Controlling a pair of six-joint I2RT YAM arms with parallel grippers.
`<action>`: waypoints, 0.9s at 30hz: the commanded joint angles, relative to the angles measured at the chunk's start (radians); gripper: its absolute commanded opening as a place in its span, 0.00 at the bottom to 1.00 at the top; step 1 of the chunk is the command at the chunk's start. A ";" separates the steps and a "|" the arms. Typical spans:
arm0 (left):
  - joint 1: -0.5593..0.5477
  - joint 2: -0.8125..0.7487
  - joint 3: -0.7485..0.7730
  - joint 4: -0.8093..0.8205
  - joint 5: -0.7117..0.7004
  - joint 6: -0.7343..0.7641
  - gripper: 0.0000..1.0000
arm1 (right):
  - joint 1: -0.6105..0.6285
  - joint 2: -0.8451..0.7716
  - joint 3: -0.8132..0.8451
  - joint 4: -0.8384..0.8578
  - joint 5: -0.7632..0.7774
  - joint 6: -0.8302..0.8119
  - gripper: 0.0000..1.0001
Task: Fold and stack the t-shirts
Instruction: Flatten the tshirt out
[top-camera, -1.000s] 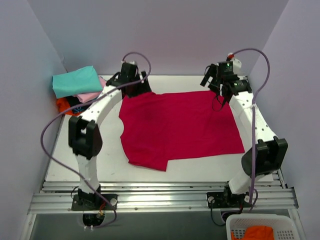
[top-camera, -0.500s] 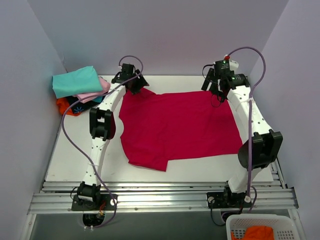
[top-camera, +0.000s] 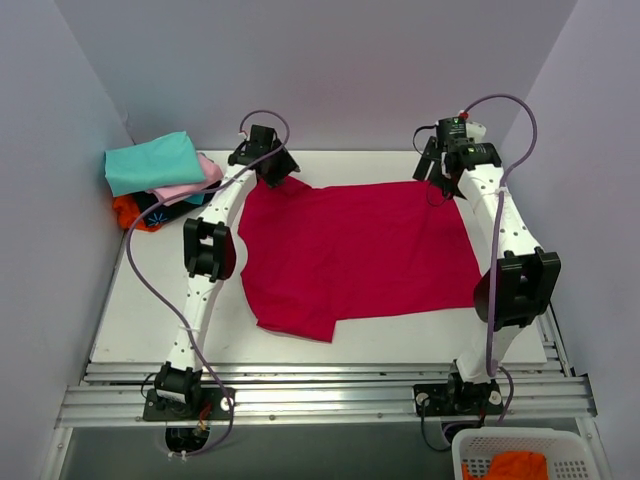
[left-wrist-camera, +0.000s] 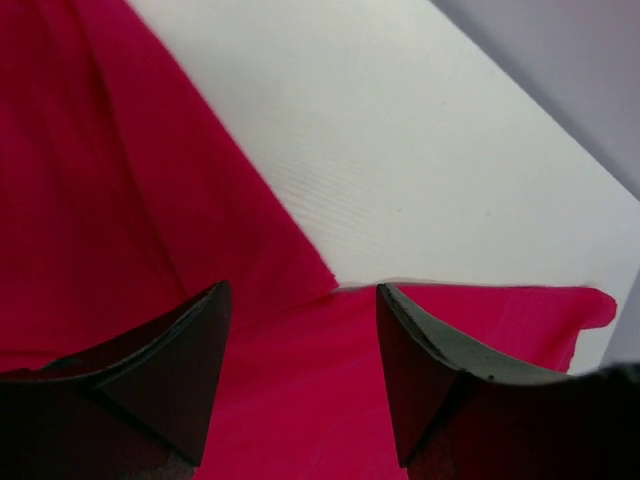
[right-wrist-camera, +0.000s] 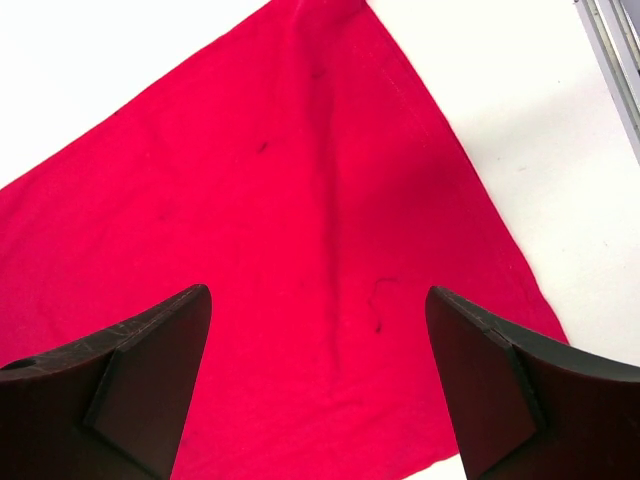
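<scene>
two arms bend over a red t-shirt (top-camera: 360, 250) spread flat on the white surface (top-camera: 150, 310), toward its far edge, the left arm (top-camera: 205, 250) reaching to the shirt's far-left corner and the right arm (top-camera: 500, 225) to its far-right corner. the left jaws stand apart over the cloth, pinching nothing, straddling a notch where the shirt's edge steps in toward what looks like a sleeve. the right jaws are spread wide above the cloth just inside its corner, also empty. folded shirts sit in a pile at the far-left corner of the surface, a teal one (top-camera: 150, 165) on top of a pink one (top-camera: 185, 188) (darker and orange cloth shows beneath). the step in hand looks like taking both far corners for the first fold. done well, each pair of jaws would press down far enough to gather both layers, the left biting the body of the shirt rather than the loose sleeve alone. the two would then lift level and travel together, so the fold line runs straight and the near hem does not drag.
</scene>
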 joint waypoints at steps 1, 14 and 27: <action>0.005 -0.116 0.015 -0.133 -0.084 0.018 0.67 | 0.000 -0.005 -0.007 -0.014 0.026 -0.005 0.84; -0.012 -0.141 -0.043 -0.267 -0.169 -0.013 0.64 | -0.005 -0.051 -0.067 -0.012 0.064 -0.015 0.84; -0.049 -0.067 0.003 -0.193 -0.142 -0.024 0.64 | -0.011 -0.079 -0.110 -0.023 0.076 -0.028 0.84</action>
